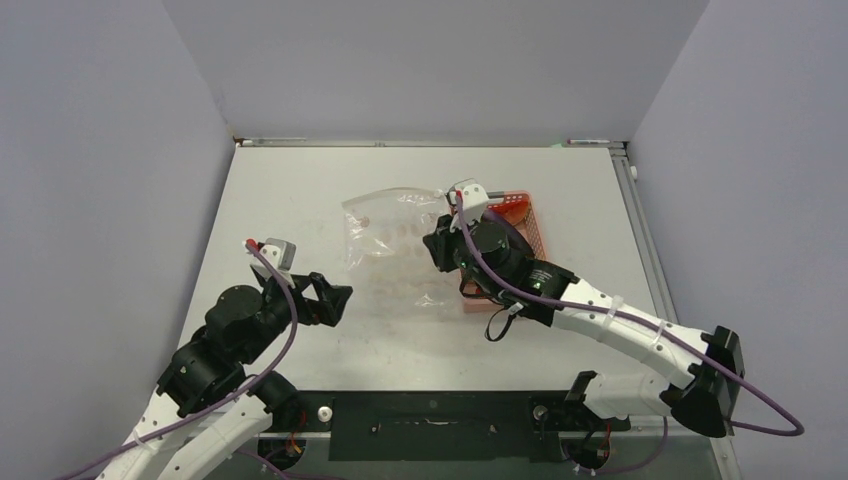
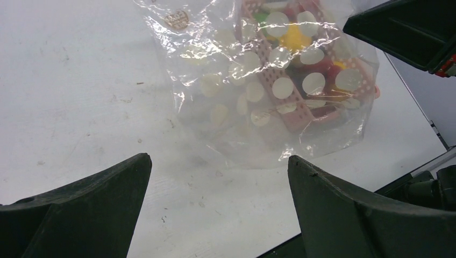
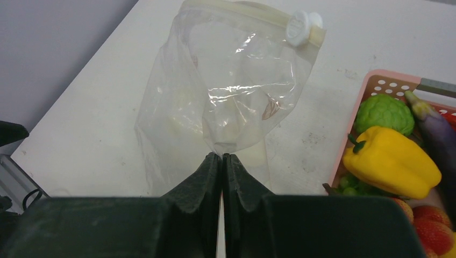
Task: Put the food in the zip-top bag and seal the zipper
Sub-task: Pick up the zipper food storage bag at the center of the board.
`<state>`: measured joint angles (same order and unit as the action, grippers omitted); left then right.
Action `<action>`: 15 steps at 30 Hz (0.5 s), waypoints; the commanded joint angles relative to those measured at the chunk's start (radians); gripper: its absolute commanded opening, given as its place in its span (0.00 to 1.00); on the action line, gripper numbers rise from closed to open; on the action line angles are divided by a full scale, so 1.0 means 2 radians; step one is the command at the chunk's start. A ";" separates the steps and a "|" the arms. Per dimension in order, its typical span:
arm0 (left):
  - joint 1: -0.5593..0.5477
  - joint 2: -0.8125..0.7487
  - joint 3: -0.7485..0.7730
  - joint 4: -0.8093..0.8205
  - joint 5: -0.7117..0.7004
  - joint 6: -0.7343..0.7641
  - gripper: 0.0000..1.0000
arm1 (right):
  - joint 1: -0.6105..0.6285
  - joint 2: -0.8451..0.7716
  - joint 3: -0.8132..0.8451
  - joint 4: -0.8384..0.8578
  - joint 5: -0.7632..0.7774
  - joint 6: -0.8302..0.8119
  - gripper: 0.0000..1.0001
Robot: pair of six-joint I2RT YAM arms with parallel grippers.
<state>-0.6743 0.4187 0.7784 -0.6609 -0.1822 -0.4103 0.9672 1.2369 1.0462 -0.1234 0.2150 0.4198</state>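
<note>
Right wrist view first: what has that pincer got?

The right gripper (image 3: 221, 157) has its fingers pressed together on a fold of the zip-top bag (image 3: 226, 86), pinching the clear film well away from the mouth. The bag is held up above the table (image 1: 280, 200), just beside the pink basket (image 3: 388, 81), and looks empty.

And the food?

In the basket: yellow pepper (image 3: 392, 161), green round fruit (image 3: 384, 113), eggplant (image 3: 436, 131), with red pieces (image 3: 425, 223) at the near end.

How will the bag handle?

Light, limp and probably slick. Thin film like that creases and sags, so a pinch in the middle would drag the whole pouch without opening it. The zipper (image 3: 242, 9) along the far edge, with a white slider (image 3: 301, 24) at one end, looks like the only stiff part. I'd take hold there, one lip per arm. Whether the mouth is open or closed, I cannot tell.

Is the other arm free?

The left gripper (image 2: 218, 161) hangs above the table with its fingers spread wide, holding nothing, facing the dotted part of the bag.
</note>
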 commanded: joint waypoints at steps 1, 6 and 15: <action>0.002 -0.005 0.014 0.039 0.014 0.012 0.96 | 0.003 -0.043 -0.003 -0.034 -0.010 -0.053 0.05; 0.002 0.019 0.065 0.023 0.019 0.041 0.96 | 0.009 -0.085 -0.013 -0.058 -0.023 -0.106 0.05; 0.002 0.086 0.136 -0.016 0.027 0.062 0.96 | 0.019 -0.151 -0.046 -0.069 -0.070 -0.173 0.05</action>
<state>-0.6739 0.5434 0.9840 -0.6609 -0.1585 -0.3256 0.9913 0.9916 0.9745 -0.2554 0.1314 0.1600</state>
